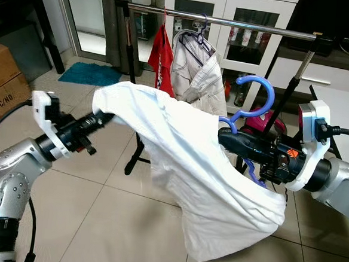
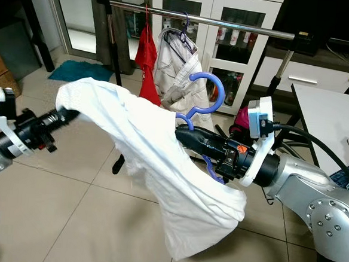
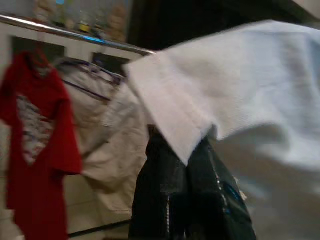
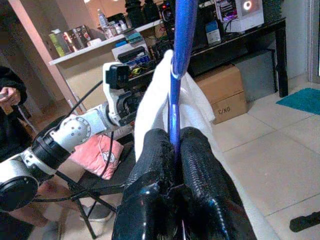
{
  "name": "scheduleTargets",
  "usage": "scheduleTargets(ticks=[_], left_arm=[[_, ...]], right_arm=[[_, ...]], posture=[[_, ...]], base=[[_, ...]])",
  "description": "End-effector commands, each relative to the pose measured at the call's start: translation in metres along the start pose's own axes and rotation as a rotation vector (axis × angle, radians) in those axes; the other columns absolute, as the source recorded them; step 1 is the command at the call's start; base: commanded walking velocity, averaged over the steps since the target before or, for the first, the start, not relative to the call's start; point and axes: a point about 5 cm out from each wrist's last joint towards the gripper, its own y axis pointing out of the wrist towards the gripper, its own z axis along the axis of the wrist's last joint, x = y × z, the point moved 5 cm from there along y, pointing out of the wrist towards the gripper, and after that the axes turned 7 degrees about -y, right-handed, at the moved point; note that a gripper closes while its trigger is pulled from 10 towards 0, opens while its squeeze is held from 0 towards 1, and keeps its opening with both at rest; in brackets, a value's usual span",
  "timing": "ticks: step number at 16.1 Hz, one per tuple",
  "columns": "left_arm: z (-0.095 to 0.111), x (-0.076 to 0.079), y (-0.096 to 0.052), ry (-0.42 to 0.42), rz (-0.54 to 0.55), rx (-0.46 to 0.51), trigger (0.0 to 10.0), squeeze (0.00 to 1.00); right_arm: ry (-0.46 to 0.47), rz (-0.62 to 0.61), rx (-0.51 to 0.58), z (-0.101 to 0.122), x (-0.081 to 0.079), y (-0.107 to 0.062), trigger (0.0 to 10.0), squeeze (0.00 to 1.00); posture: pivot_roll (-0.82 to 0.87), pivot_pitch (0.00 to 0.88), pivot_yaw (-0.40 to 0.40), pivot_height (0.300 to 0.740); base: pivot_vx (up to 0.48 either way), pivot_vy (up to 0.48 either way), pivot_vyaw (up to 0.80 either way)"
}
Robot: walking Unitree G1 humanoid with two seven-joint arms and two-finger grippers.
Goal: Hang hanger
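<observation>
A tiled floor (image 1: 97, 209) bears a teal mat (image 1: 93, 74).

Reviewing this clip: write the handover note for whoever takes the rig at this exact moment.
Left gripper: shut on the white shirt, holding up one end.
Right gripper: shut on the blue hanger, whose hook stands free above the shirt draped over it.
The rail stands ahead and higher, already carrying a red shirt and a beige garment.
Done: the hanger appears to be partly inside the shirt.
Left: seat the shirt properly, raise the hook onto the rail, release both grippers.
</observation>
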Motion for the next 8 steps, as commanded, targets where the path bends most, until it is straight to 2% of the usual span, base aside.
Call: scheduleTargets(ticks=[1,3,5,8], left_arm=[[0.012,-0.007,0.001,0.042,0.047,0.045,0.0,0.0],[0.018,-0.013,-0.001,0.053,0.087,0.086,0.0,0.0],[0.031,-0.026,-0.006,0.082,0.174,0.157,0.0,0.0],[0.061,-0.059,-0.021,0.136,0.411,0.289,0.0,0.0]], right_arm=[[-0.027,-0.004,0.01,0.006,0.001,0.001,10.0,0.0],[-0.028,-0.006,0.006,0.006,0.002,0.001,10.0,0.0],[-0.029,-0.039,-0.027,0.0,0.007,0.0,10.0,0.0],[-0.058,-0.079,-0.15,-0.021,0.013,-0.003,10.0,0.0]], posture=[[0.06,0.0,0.025,0.74],[0.06,0.0,0.024,0.74],[0.06,0.0,0.024,0.74],[0.06,0.0,0.023,0.74]], base=[[0.0,0.0,0.0],[0.0,0.0,0.0],[0.0,0.0,0.0],[0.0,0.0,0.0]])
